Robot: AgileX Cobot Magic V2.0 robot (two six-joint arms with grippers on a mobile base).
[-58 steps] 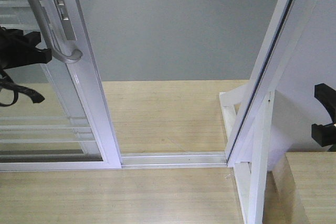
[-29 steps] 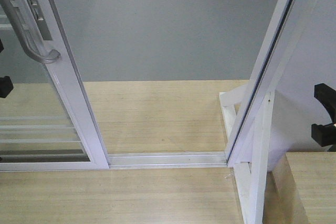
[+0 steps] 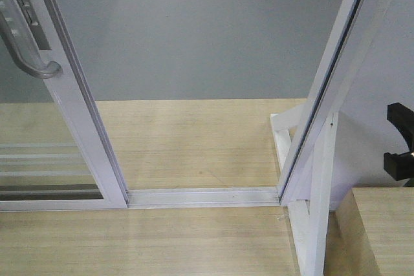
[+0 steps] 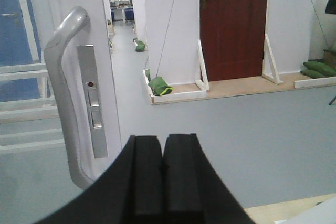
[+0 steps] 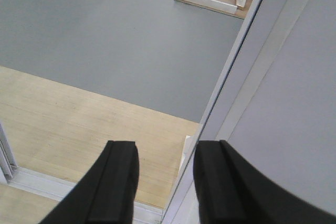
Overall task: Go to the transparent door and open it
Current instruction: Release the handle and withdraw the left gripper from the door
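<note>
The glass door stands at the left of the front view, slid aside so that a wide gap lies between its white stile and the fixed white frame at the right. Its curved pale handle is mounted on the stile near the upper left corner of that view. Thin white horizontal bars cross the lower part of the pane. The foot of the door sits in the floor track, which runs across the pale wood flooring.

In the left wrist view, the handle and its lock plate lie up and to the left of the left tool. The left tool's two black pads are pressed together with nothing between them. It appears clear of the handle, though the handle's lower end passes behind the left pad and contact there cannot be ruled out.

The right tool points down at the flooring and the gray floor, beside the fixed frame and well apart from the door. Its pads stand wide apart and hold nothing. In the front view only a black part of it shows at the right edge.

The door's top and left side are cut off in the front view. Beyond the opening, a dark red door and green bags are visible.
</note>
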